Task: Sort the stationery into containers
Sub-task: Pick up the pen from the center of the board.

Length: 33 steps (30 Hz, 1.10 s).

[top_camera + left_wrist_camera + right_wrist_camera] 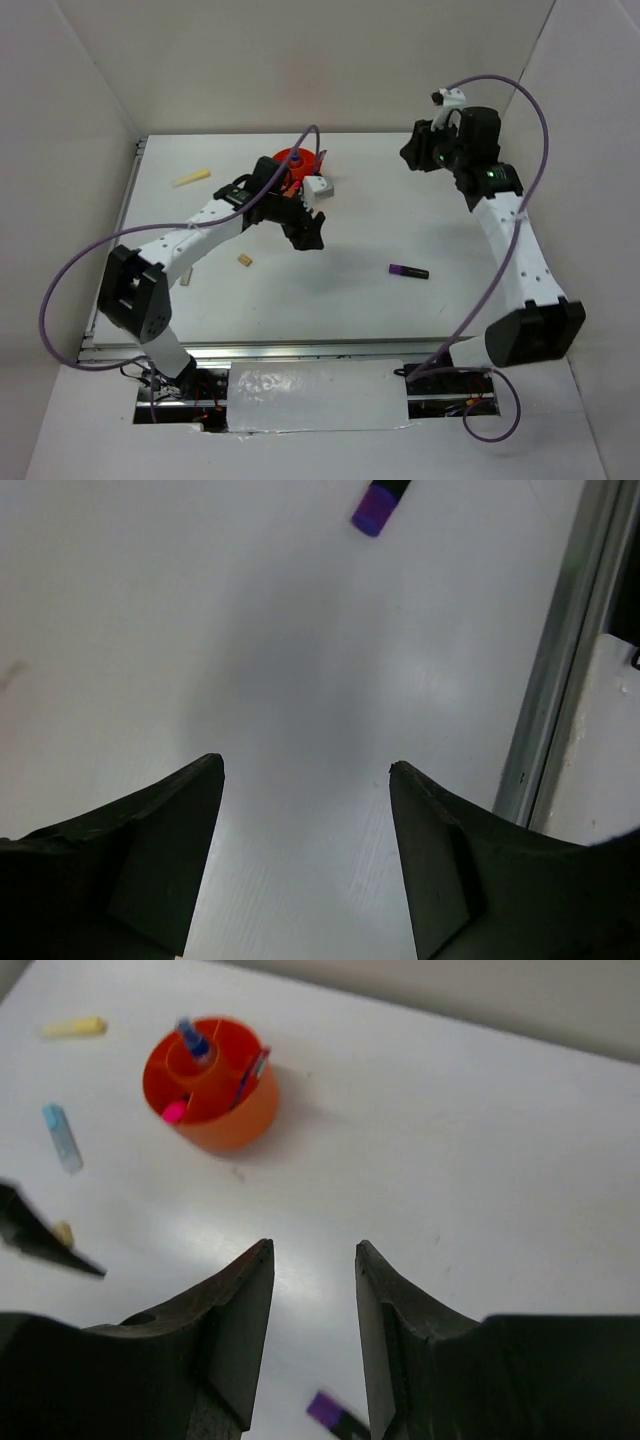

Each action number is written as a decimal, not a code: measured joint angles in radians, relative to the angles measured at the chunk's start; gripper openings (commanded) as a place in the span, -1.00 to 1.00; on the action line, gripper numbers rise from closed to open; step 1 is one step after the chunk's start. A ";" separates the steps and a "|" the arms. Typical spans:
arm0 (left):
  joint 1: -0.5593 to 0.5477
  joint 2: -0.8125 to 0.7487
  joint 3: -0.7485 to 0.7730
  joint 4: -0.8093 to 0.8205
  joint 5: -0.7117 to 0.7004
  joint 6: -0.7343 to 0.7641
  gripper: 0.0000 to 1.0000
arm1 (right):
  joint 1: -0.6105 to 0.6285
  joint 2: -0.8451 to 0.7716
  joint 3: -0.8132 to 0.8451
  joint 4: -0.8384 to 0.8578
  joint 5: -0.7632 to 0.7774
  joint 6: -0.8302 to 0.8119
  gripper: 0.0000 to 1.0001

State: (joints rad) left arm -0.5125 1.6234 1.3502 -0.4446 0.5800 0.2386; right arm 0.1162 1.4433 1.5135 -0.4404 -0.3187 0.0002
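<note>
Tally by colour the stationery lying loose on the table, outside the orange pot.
Yellow stick: 1
Blue strip: 1
Tan eraser: 1
Purple-black marker: 1
Total: 4

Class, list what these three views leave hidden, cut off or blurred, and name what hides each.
- Top view: orange pot mostly behind the left arm; contents partly unseen.
- Left wrist view: purple marker cut off by the top edge.
- Right wrist view: marker's lower end cut by the bottom edge; items in the pot blurred.
</note>
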 measured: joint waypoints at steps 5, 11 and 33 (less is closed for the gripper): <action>-0.021 0.147 0.108 0.007 0.069 -0.010 0.71 | -0.009 -0.121 -0.101 -0.190 -0.026 -0.158 -0.13; -0.021 0.172 0.126 0.068 0.079 -0.060 0.75 | -0.010 -0.020 -0.243 -0.390 0.082 -0.369 -0.13; 0.127 -0.175 -0.119 0.081 0.117 -0.136 0.87 | 0.102 0.262 -0.417 -0.454 0.246 -0.719 -0.04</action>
State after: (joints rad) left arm -0.3851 1.4479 1.2312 -0.3634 0.6975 0.1028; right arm 0.2184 1.7050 1.0962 -0.8948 -0.0727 -0.7189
